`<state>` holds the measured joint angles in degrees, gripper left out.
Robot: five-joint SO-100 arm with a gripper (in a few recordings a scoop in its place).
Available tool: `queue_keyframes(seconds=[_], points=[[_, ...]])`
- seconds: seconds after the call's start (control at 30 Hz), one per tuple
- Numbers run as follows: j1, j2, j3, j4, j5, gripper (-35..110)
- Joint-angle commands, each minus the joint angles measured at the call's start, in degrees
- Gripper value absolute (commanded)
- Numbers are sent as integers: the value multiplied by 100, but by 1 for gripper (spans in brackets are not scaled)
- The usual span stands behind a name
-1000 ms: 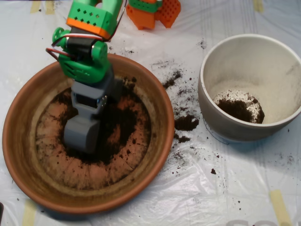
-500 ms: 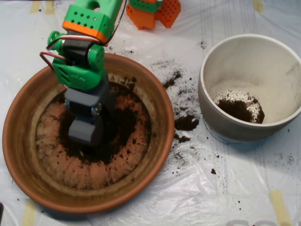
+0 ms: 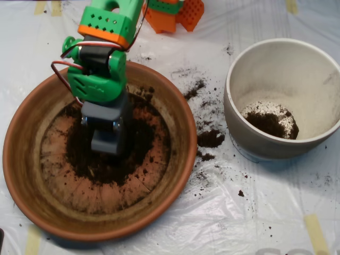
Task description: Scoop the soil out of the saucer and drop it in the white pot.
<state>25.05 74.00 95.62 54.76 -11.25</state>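
The terracotta saucer [image 3: 32,175] fills the left of the overhead view. Dark soil [image 3: 135,141] lies in a patch across its floor. My grey scoop [image 3: 108,139] hangs from the green and orange arm [image 3: 98,64] and stands over the upper middle of that soil patch, its tip pointing down into the dish. The white pot [image 3: 255,143] stands to the right, apart from the saucer. A small heap of soil [image 3: 271,122] rests on its pale floor.
Spilled soil [image 3: 210,138] lies on the plastic sheet between the saucer and the pot, with more crumbs [image 3: 194,87] above it. The orange gripper [image 3: 172,16] of another arm sits at the top edge.
The scoop has shifted a little to the right and up in the picture, and it looks shorter than before. The soil in the pot has not changed.
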Motion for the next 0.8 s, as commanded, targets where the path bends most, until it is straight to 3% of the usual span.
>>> queue_keyframes(seconds=[0.0, 0.3, 0.77], points=[[-97, 835, 264, -571, -229, -1], [-334, 2188, 624, -369, -334, -1], [-1327, 3173, -1055, 1485, -246, -1]])
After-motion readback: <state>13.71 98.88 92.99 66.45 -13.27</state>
